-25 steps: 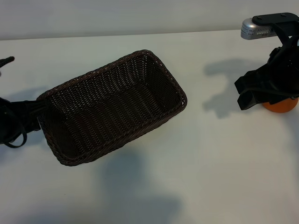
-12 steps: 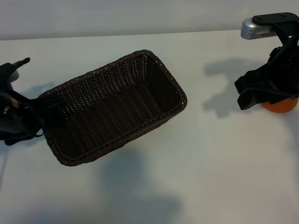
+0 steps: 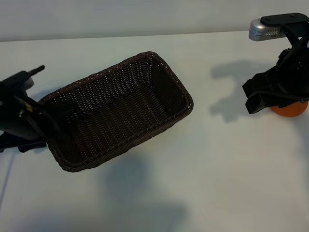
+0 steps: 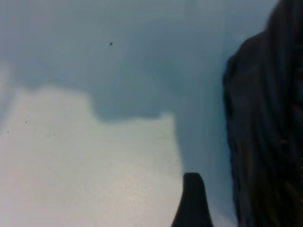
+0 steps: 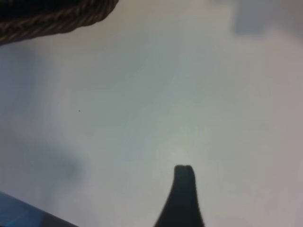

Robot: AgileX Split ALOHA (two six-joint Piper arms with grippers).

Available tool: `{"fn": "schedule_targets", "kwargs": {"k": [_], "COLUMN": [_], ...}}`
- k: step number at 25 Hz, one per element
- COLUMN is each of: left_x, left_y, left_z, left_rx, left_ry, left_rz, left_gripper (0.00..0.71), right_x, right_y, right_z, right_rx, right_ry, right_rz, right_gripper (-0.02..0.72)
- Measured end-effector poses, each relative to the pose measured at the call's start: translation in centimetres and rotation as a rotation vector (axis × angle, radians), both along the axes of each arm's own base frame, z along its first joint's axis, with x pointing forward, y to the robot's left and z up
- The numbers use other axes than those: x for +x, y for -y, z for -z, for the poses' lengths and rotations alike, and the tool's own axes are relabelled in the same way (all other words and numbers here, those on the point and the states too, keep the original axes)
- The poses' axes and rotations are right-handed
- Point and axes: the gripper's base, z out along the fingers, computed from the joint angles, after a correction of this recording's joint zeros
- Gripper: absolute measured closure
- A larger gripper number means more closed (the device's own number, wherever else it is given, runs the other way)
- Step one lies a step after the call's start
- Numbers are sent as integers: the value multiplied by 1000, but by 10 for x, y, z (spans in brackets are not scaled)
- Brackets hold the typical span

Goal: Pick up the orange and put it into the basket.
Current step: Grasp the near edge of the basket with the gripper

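The dark brown wicker basket [image 3: 120,111] lies slantwise on the white table, left of centre. The orange [image 3: 291,110] sits at the far right edge, mostly hidden under my right arm. My right gripper [image 3: 252,96] is open beside it, its two black fingers pointing left, away from the fruit, and holding nothing. My left gripper [image 3: 60,121] is open at the basket's left end, over its rim. The left wrist view has one fingertip [image 4: 191,194] next to the basket's dark wall [image 4: 270,118]. One fingertip [image 5: 183,179] and the basket rim [image 5: 52,16] appear in the right wrist view.
The white table [image 3: 203,159] stretches bare between the basket and the orange. A silver camera housing [image 3: 267,30] juts out above my right arm. Arm shadows fall on the table behind the right gripper and below the basket.
My left arm has swung in from the left edge to the basket's left end. The right arm, the orange and the basket have not moved.
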Motion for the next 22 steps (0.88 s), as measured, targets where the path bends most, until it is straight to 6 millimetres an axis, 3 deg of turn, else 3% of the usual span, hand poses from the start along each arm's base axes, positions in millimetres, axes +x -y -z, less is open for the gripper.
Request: {"fn": "schedule_targets", "kwargs": {"k": [6, 13, 15, 20, 22], "left_x": [5, 7, 7, 8, 9], "left_y": [1, 2, 2, 2, 3], "left_z": [19, 22, 22, 21, 21], "left_rx": [10, 10, 10, -4, -17], "left_ry": [-47, -46, -45, -33, -22], "left_rz": [0, 1, 1, -11, -21], "left_gripper": [147, 177, 253, 535, 559], "right_x": [0, 0, 0, -1, -1], "right_y": [0, 0, 0, 0, 0], "right_z": [0, 0, 0, 0, 0], "right_rx": [0, 1, 0, 0, 0], "right_ry": [0, 0, -2, -8, -9], "right_rz": [0, 0, -1, -4, -4], "right_gripper": [122, 139, 152, 169, 170]}}
